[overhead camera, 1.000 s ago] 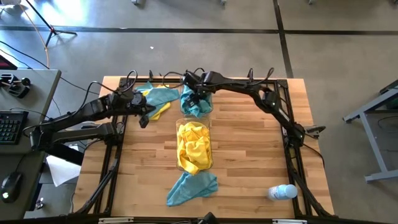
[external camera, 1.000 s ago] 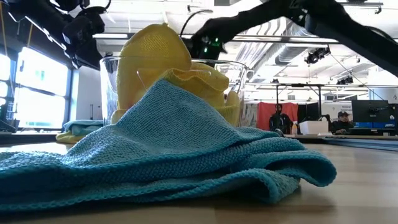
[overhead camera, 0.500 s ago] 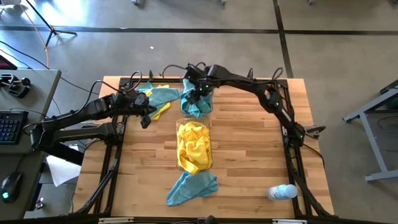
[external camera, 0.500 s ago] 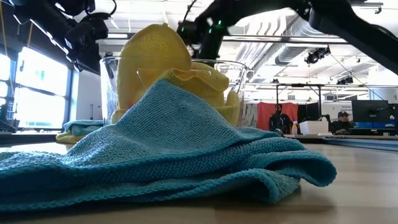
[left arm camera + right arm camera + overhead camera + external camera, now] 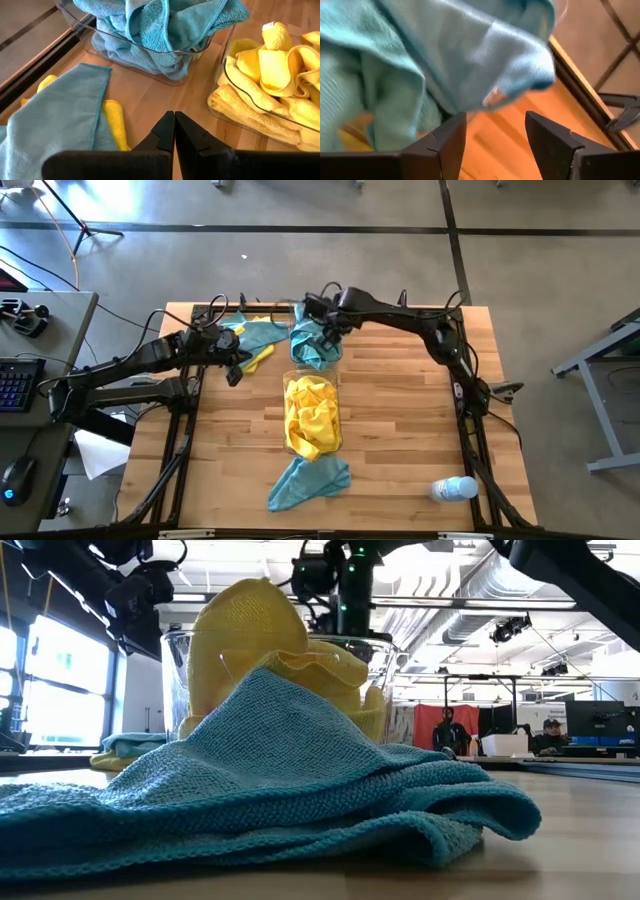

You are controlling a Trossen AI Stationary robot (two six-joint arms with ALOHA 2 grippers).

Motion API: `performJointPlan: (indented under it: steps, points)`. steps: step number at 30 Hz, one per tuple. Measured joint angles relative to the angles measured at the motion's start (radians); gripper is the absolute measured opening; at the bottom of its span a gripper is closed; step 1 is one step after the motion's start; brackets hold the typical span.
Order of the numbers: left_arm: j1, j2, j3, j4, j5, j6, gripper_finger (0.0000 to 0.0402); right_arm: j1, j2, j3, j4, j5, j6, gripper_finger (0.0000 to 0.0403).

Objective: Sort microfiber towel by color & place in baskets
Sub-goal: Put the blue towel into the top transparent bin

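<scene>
Above the teal towels (image 5: 312,345) in far basket (image 5: 150,50), right gripper (image 5: 325,328) jaws apart, empty

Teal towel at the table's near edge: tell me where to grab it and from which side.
Pinch the teal towel at its raised rumpled fold beside the yellow bin, coming straight down. It lies rumpled on the table, so its raised folds probably offer more to grip than its thin edges.
</scene>
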Motion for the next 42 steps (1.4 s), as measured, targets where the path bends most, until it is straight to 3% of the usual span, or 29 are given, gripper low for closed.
performJointPlan:
  steps: [3,7,11,15,20,26,31,33,39,42]
  points:
    - [0.0,0.0,0.0,0.0,0.0,-0.014,0.0,0.025,-0.063,-0.132,0.044,0.015,0.0,0.0185]
    - [0.0,0.0,0.0,0.0,-0.001,-0.036,0.0,0.028,-0.233,-0.406,0.164,0.014,0.044,0.0168]
    - [0.0,0.001,0.0,0.005,-0.002,-0.037,0.0,0.026,-0.472,-0.722,0.382,0.006,0.086,0.0158]
    - [0.0,0.012,0.0,0.063,-0.022,-0.062,0.0001,0.031,-0.702,-1.007,0.676,-0.08,0.061,0.0156]
    - [0.01,0.07,0.0,0.077,-0.053,-0.139,0.0028,0.031,-0.894,-1.239,0.873,-0.084,0.099,0.0156]
    - [0.081,0.217,0.025,0.054,-0.076,-0.192,0.0107,0.021,-0.98,-1.359,0.963,-0.084,0.13,0.0156]
    - [0.177,0.363,0.13,-0.065,-0.259,-0.251,0.0169,0.005,-0.979,-1.368,0.972,-0.084,0.034,0.0156]
    - [0.227,0.42,0.171,-0.108,-0.287,-0.277,0.0184,-0.006,-0.978,-1.368,0.974,-0.084,-0.005,0.0156]
    - [0.377,0.598,0.192,-0.13,-0.129,-0.334,0.0197,-0.039,-0.978,-1.368,0.967,-0.082,-0.101,0.0156]
    - [0.411,0.682,0.192,-0.133,-0.104,-0.335,0.0197,-0.051,-0.978,-1.368,0.956,-0.082,-0.145,0.0156]
